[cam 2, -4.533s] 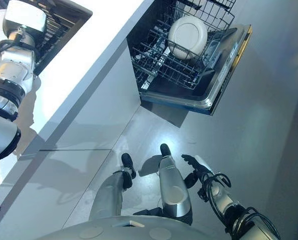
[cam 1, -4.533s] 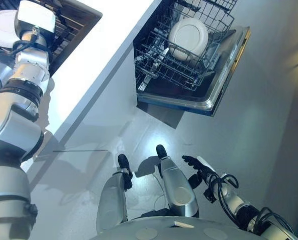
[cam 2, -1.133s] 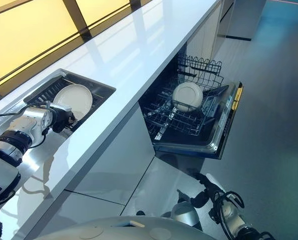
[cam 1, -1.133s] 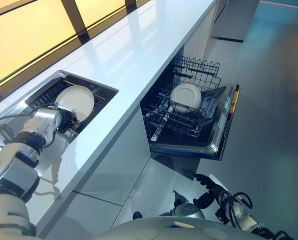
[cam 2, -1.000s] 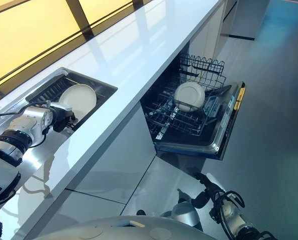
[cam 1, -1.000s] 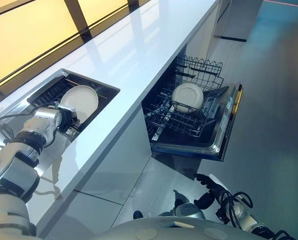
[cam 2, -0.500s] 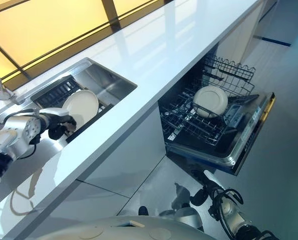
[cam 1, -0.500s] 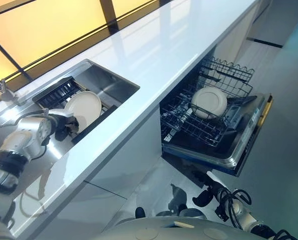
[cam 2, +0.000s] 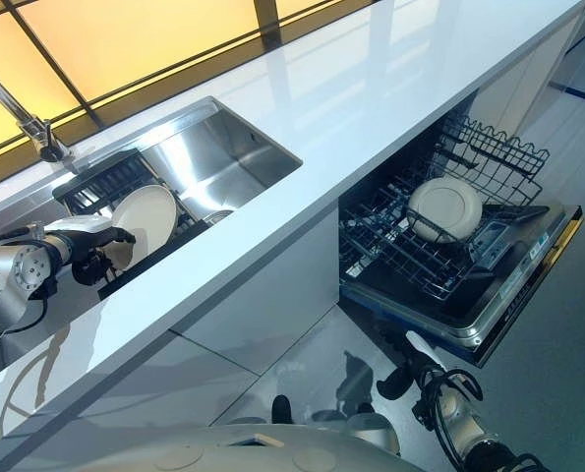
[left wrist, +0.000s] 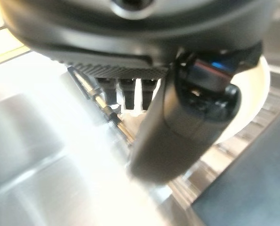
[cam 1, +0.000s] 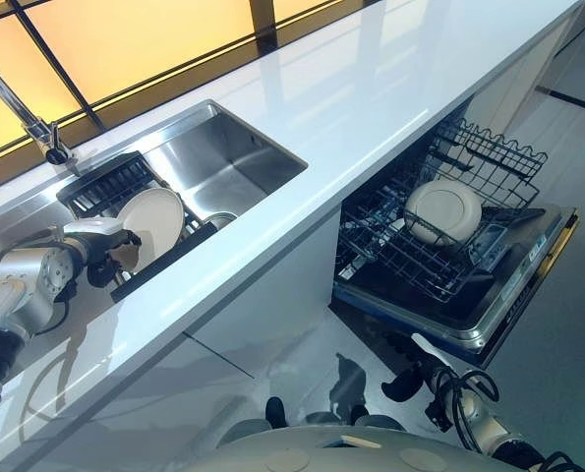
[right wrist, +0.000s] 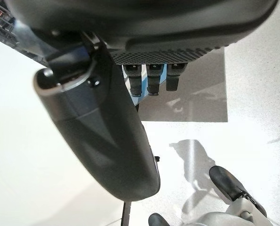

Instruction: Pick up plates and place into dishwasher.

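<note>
Plate (cam 1: 149, 222) upright in dark sink rack (cam 1: 115, 187), left hand (cam 1: 105, 258) at its rim, grip unclear. Faucet (cam 1: 46, 138) behind. Second plate (cam 1: 441, 210) in open dishwasher (cam 1: 449, 258). Right hand (cam 2: 407, 366) low, fingers relaxed, empty.

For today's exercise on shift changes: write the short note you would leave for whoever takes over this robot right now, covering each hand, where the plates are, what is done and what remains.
Left hand: at the sink's drying rack, touching the edge of the cream plate that stands there; whether it has a grip cannot be told.
Right hand: low beside the robot over the floor, fingers relaxed, holding nothing.
Dishwasher: door down, lower rack pulled out, one white plate already standing in it.
Done: one plate loaded.
Left: lift the plate from the drying rack, carry it along the white counter and set it in the lower rack.
</note>
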